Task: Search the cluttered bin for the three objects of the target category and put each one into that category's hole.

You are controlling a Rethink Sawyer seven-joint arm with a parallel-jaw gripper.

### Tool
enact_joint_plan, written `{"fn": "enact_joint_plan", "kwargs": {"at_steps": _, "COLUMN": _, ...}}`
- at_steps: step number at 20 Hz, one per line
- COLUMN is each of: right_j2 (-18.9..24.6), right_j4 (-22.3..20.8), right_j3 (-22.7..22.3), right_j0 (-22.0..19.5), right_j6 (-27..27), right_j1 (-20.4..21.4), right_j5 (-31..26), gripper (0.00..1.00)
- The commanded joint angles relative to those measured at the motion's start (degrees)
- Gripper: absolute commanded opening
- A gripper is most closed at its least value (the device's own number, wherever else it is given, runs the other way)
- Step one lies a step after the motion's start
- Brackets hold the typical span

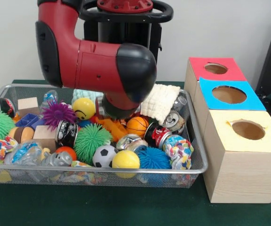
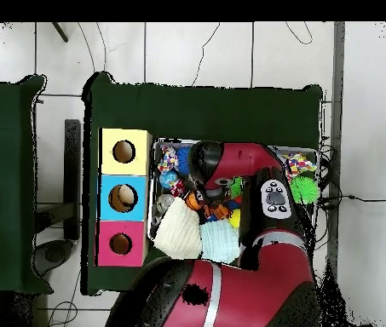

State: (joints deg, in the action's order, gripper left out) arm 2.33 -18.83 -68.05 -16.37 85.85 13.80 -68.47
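The silver wire-mesh bin point(image 1: 102, 170) sits on the green table, full of mixed toys. It holds a yellow smiley ball point(image 1: 83, 108), a small basketball point(image 1: 137, 126), a soccer ball point(image 1: 104, 156), a plain yellow ball point(image 1: 125, 159), and green point(image 1: 92, 140), purple point(image 1: 59, 113) and blue point(image 1: 153, 158) spiky balls. It also holds crushed cans point(image 1: 157, 135), wooden blocks point(image 1: 27, 103) and a white cloth point(image 1: 160, 101). My red arm reaches low over the bin's middle. The gripper point(image 1: 119, 109) is a dark stub under the elbow, down among the toys left of the basketball. Its tips are hidden.
Three wooden boxes with round holes stand right of the bin: a red top point(image 1: 215, 69) farthest, a blue top point(image 1: 229, 94) in the middle, a yellow top point(image 1: 248, 129) nearest. In the overhead view the arm point(image 2: 230, 162) covers most of the bin. The boxes point(image 2: 123, 197) lie to its left.
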Motion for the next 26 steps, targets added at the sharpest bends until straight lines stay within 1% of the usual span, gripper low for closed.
{"fn": "enact_joint_plan", "kwargs": {"at_steps": 1, "right_j2": 6.20, "right_j4": -1.90, "right_j3": 1.27, "right_j0": -1.60, "right_j6": -0.47, "right_j1": -5.62, "right_j5": 14.31, "gripper": 0.00}}
{"fn": "enact_joint_plan", "kwargs": {"at_steps": 3, "right_j2": 6.09, "right_j4": -2.28, "right_j3": 0.36, "right_j0": -1.54, "right_j6": 0.05, "right_j1": -5.49, "right_j5": 16.70, "gripper": 0.00}}
{"fn": "enact_joint_plan", "kwargs": {"at_steps": 4, "right_j2": 6.27, "right_j4": -2.47, "right_j3": -1.43, "right_j0": -1.84, "right_j6": 0.50, "right_j1": -4.64, "right_j5": 19.93, "gripper": 0.00}}
{"fn": "enact_joint_plan", "kwargs": {"at_steps": 6, "right_j2": 6.77, "right_j4": -2.29, "right_j3": -2.95, "right_j0": -2.30, "right_j6": 0.46, "right_j1": -3.73, "right_j5": 22.85, "gripper": 0.00}}
{"fn": "enact_joint_plan", "kwargs": {"at_steps": 7, "right_j2": 6.99, "right_j4": -2.08, "right_j3": -3.25, "right_j0": -2.50, "right_j6": 0.33, "right_j1": -3.57, "right_j5": 23.56, "gripper": 0.00}}
{"fn": "enact_joint_plan", "kwargs": {"at_steps": 8, "right_j2": 6.99, "right_j4": -1.74, "right_j3": -4.46, "right_j0": -2.64, "right_j6": 0.63, "right_j1": -2.50, "right_j5": 24.23, "gripper": 0.00}}
{"fn": "enact_joint_plan", "kwargs": {"at_steps": 9, "right_j2": 6.83, "right_j4": -1.55, "right_j3": -4.54, "right_j0": -2.55, "right_j6": 0.83, "right_j1": -2.32, "right_j5": 24.22, "gripper": 0.00}}
{"fn": "enact_joint_plan", "kwargs": {"at_steps": 11, "right_j2": 5.80, "right_j4": -1.98, "right_j3": -4.67, "right_j0": -1.91, "right_j6": 3.03, "right_j1": -1.87, "right_j5": 26.26, "gripper": 0.00}}
{"fn": "enact_joint_plan", "kwargs": {"at_steps": 15, "right_j2": 3.04, "right_j4": -3.94, "right_j3": -3.54, "right_j0": 0.09, "right_j6": 6.42, "right_j1": -1.73, "right_j5": 29.10, "gripper": 0.00}}
{"fn": "enact_joint_plan", "kwargs": {"at_steps": 18, "right_j2": -0.58, "right_j4": -6.18, "right_j3": -1.80, "right_j0": 2.73, "right_j6": 8.39, "right_j1": -1.69, "right_j5": 27.21, "gripper": 0.00}}
{"fn": "enact_joint_plan", "kwargs": {"at_steps": 21, "right_j2": -0.12, "right_j4": -4.93, "right_j3": -1.03, "right_j0": 2.35, "right_j6": 6.38, "right_j1": -2.24, "right_j5": 23.41, "gripper": 0.00}}
{"fn": "enact_joint_plan", "kwargs": {"at_steps": 24, "right_j2": 1.85, "right_j4": -2.18, "right_j3": -1.49, "right_j0": 1.02, "right_j6": 2.64, "right_j1": -2.40, "right_j5": 16.09, "gripper": 0.00}}
{"fn": "enact_joint_plan", "kwargs": {"at_steps": 26, "right_j2": 2.23, "right_j4": -1.49, "right_j3": -1.62, "right_j0": 0.68, "right_j6": 1.91, "right_j1": -2.54, "right_j5": 13.98, "gripper": 0.00}}
